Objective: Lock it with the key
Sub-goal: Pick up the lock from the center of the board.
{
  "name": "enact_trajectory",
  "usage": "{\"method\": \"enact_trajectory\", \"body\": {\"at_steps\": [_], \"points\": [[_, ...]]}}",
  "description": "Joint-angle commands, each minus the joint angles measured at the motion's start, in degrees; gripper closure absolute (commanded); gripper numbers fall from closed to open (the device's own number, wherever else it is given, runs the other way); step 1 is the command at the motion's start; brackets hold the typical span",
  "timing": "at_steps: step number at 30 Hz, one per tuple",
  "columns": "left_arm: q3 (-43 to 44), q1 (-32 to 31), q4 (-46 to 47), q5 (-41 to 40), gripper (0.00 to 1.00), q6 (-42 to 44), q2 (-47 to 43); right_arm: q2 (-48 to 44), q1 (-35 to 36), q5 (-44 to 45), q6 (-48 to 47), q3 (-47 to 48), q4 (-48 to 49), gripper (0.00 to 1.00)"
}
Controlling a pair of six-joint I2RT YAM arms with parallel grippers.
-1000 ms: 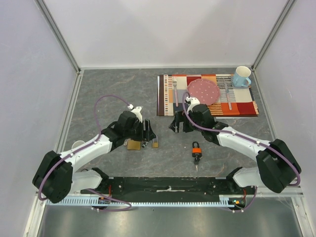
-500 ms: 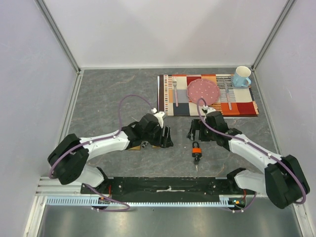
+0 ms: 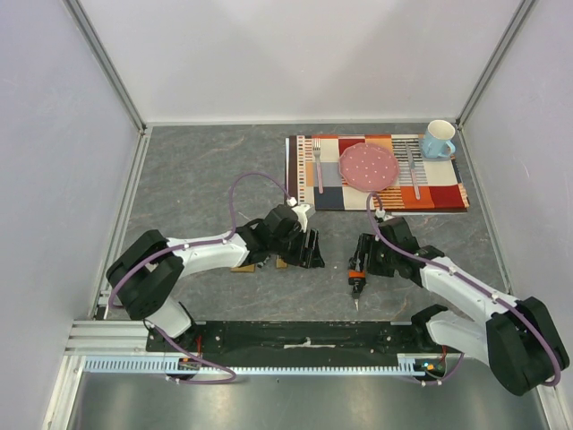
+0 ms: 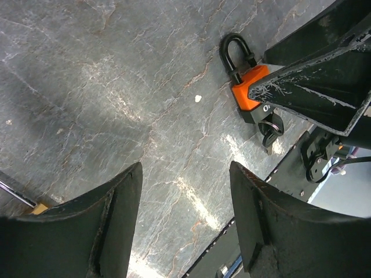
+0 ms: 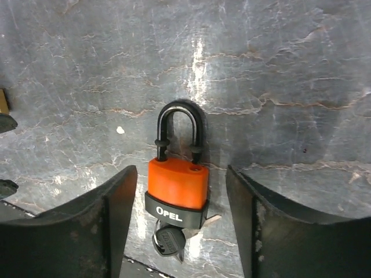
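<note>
Grey table point(image 3: 197, 170): left gripper point(image 4: 185, 171) jaws spread, empty, just beside the lock. Right gripper point(image 5: 181, 172) jaws spread, straddling orange padlock point(image 5: 177, 188), no contact. Padlock lies flat, 2 keys point(image 5: 168, 238) at its bottom end.

L arm point(image 3: 208, 250) stretched rightward, low; L fingers point(image 4: 87, 231) spread apart. R arm point(image 3: 458, 285) bent inward, wrist pitched down; R fingers point(image 5: 87, 226) spread wide.

Bright even light, white glare streaks on the tabletop point(image 5: 197, 52)
</note>
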Motion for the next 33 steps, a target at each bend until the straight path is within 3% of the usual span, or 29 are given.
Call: {"method": "enact_trajectory", "body": {"at_steps": [1,9,14,19,24,28,33], "points": [[1.0,-0.2,2.5,1.1,0.33,-1.9,0.1,1.9,0.0,-4.1,2.9,-2.2,0.8,0.35],[-0.4,-0.3,3.4,0.9,0.33,-2.8,0.1,3.8,0.1,-11.0,7.5,-6.8,8.8,0.56],[-1.1,-0.3,3.4,1.1,0.34,-2.9,0.1,4.2,1.1,-12.5,11.7,-10.1,14.4,0.62],[-2.6,-0.4,5.4,3.4,0.37,-4.0,0.7,3.8,1.5,-12.4,15.0,-12.3,18.1,0.65],[-3.0,-0.5,5.3,3.4,0.38,-4.4,0.5,4.8,3.1,-12.6,23.3,-16.6,28.9,0.69],[-3.1,-0.6,4.9,3.4,0.38,-4.4,0.4,7.7,6.3,-11.1,27.5,-16.9,36.5,0.69],[-2.9,-1.1,3.9,3.8,0.38,-4.8,0.7,10.1,9.4,-10.0,29.0,-14.9,38.9,0.66]]}}
